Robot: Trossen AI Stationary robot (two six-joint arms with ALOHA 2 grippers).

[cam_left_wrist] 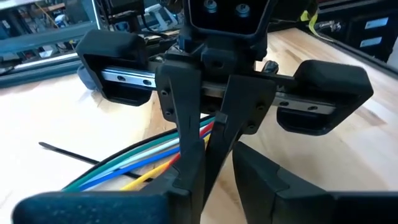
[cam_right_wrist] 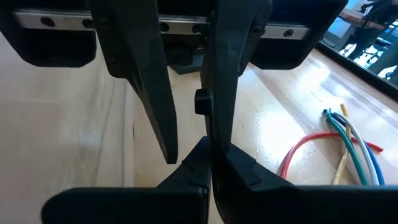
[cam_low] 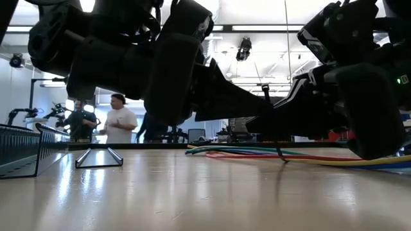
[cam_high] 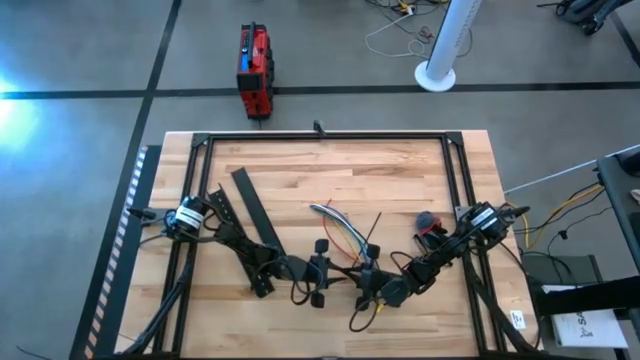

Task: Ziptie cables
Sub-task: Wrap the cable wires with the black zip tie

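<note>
— Where are the cables [cam_high: 338, 232]?

— I see them mid-table [cam_high: 400, 170], fanned; their long axis runs from the far-left ends toward the pincers, near a black ziptie [cam_high: 372, 228].

— Pincers?

— My right pincer [cam_high: 365, 293] is fully together. The left pincer [cam_high: 318, 271] is slightly open.

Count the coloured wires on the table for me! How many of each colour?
Red wire: 1
Yellow-orange wire: 1
Green wire: 1
White wire: 1
Blue wire: 1
Total: 5 wires, as far as the bundle shows.
</note>
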